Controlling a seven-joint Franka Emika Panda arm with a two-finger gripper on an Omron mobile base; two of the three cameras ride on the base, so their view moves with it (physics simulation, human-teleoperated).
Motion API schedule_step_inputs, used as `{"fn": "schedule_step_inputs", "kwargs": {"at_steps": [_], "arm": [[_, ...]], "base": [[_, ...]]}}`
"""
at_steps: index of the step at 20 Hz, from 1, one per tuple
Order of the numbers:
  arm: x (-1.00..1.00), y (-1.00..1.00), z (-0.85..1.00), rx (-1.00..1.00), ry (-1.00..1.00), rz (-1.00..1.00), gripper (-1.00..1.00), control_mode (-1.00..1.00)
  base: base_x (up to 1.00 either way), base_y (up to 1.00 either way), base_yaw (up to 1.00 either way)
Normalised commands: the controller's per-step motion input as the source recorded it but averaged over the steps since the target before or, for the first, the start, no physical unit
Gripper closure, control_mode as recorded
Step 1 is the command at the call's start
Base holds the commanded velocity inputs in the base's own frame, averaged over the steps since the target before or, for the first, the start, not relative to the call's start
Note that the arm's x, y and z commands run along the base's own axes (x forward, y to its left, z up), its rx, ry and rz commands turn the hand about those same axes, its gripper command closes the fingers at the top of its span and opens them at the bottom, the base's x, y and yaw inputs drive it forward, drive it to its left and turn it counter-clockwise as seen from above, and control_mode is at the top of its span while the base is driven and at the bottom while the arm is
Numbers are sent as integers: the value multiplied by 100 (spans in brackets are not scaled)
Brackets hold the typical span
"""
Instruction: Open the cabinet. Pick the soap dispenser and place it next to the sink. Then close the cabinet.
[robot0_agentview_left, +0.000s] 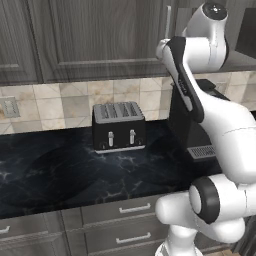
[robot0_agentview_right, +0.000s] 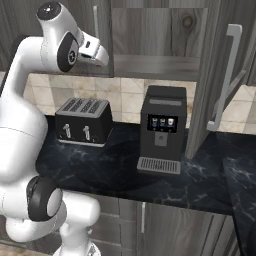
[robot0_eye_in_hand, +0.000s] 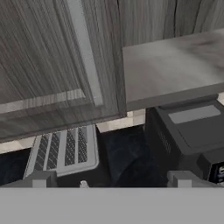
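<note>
- Standing left of the coffee machine on the dark marble counter (robot0_agentview_left: 60, 170), the black toaster (robot0_agentview_left: 119, 126) is sitting back against the tiled wall, presumably parked there to leave the front of the worktop free.
- Hanging above it, the cabinet (robot0_agentview_right: 150, 40) is showing its left door (robot0_eye_in_hand: 48, 65) closed, with the long silver handle (robot0_eye_in_hand: 85, 52) running down near the door's inner edge.
- Reaching up high, the white arm is bringing the gripper (robot0_eye_in_hand: 109, 181) close in front of the cabinet's left door, probably so the camera and fingers (robot0_eye_in_hand: 41, 179) are facing the opening.
- Peeking up at the bottom of the hand view, the two dark tips are sitting wide apart with nothing between them, so the fingers are spread and holding nothing.
- Showing to the right of the closed door, the bare wooden shelf (robot0_eye_in_hand: 170, 65) is exposed; I am not making out any soap dispenser on the visible part.
- Sitting beneath that shelf, the black coffee machine (robot0_agentview_right: 162, 130) is standing upright on the counter.
- Swinging out on the far right, the right door (robot0_agentview_right: 215, 75) is standing open with its handle (robot0_agentview_right: 226, 75) facing the room, so the opening step is looking done on that side.
</note>
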Motion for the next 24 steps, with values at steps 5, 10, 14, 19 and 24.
{"fn": "schedule_step_inputs", "kwargs": {"at_steps": [5,10,14,19,24], "arm": [[53,0,0,0,3,2,-100,-100],[49,0,0,0,0,1,-100,-100],[48,0,0,0,0,0,-100,-100],[46,0,0,0,-2,0,-100,-100],[29,0,0,3,-7,0,-100,-100]], "base": [[0,0,0],[0,0,0],[0,0,0],[0,0,0],[0,0,0]]}}
